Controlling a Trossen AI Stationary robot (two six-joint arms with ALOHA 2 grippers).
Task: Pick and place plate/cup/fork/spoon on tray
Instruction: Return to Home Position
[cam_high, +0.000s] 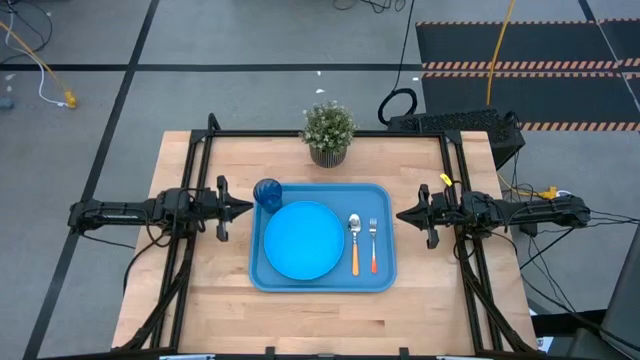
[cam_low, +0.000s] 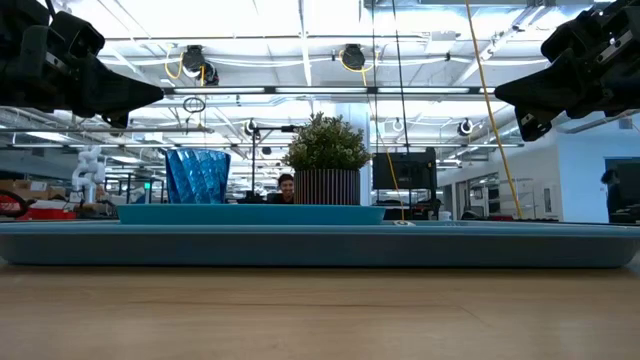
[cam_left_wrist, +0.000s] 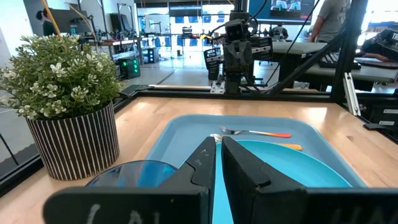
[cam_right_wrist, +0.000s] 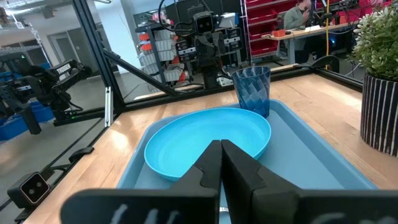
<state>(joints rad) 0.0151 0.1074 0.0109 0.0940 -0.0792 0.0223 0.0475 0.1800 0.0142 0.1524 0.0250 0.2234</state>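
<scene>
The blue tray (cam_high: 385, 278) lies in the table's middle. On it rest the sky-blue plate (cam_high: 303, 240), the dark blue cup (cam_high: 267, 192) upright in its far left corner, the spoon (cam_high: 354, 240) and the fork (cam_high: 373, 243) side by side at its right. My left gripper (cam_high: 246, 208) hovers shut just left of the tray, level, pointing right. My right gripper (cam_high: 402, 213) hovers shut just right of the tray, pointing left. Both are empty. The cup (cam_right_wrist: 252, 90) and plate (cam_right_wrist: 205, 140) also show in the right wrist view.
A potted plant in a striped pot (cam_high: 328, 135) stands at the table's far edge behind the tray. A black frame (cam_high: 330, 132) borders the table's far and side edges. Bare wood lies in front of the tray (cam_high: 320, 320).
</scene>
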